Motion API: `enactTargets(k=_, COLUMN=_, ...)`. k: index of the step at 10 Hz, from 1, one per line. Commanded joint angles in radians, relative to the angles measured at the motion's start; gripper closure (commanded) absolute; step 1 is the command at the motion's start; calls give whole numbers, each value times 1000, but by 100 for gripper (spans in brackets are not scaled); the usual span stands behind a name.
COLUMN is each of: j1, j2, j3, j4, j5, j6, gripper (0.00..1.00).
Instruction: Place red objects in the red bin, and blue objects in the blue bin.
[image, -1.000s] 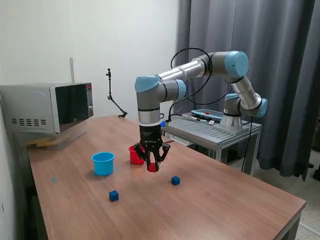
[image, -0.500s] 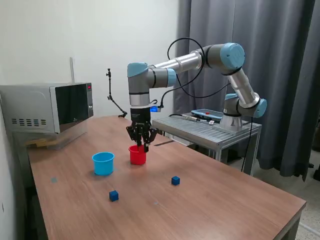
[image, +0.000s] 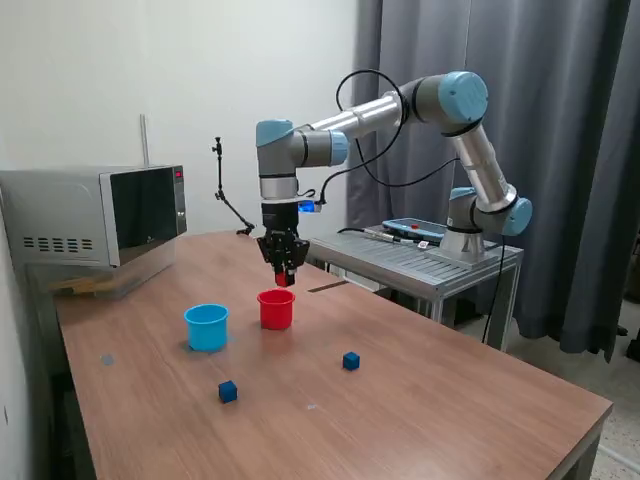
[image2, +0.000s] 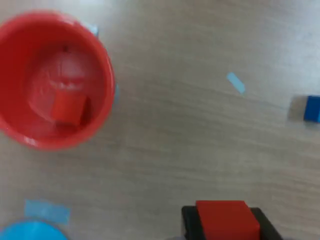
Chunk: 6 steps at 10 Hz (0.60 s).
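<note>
We see our arm (image: 400, 105) as a chain of silver-grey metal tubes joined by fat cylindrical joints, each capped in light blue plastic. A black cable loops loosely from the upper link down along the forearm tube to the wrist, where a small blue light glows. Below the wrist sits a black gripper (image: 284, 272) with short dark fingers; in the wrist view the black finger pads show, with a red cube held between them.
</note>
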<state>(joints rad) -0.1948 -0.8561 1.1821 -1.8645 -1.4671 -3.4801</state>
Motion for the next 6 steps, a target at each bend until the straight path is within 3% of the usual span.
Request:
enactTargets(k=1, j1=-35, j2=-67, j3=118, j4=-22, j5=11, j6=36, gripper=100)
enactTargets(k=6, j1=-116, j2=-124, j3=258, j4=-108, j5=10, j6=98, gripper=100)
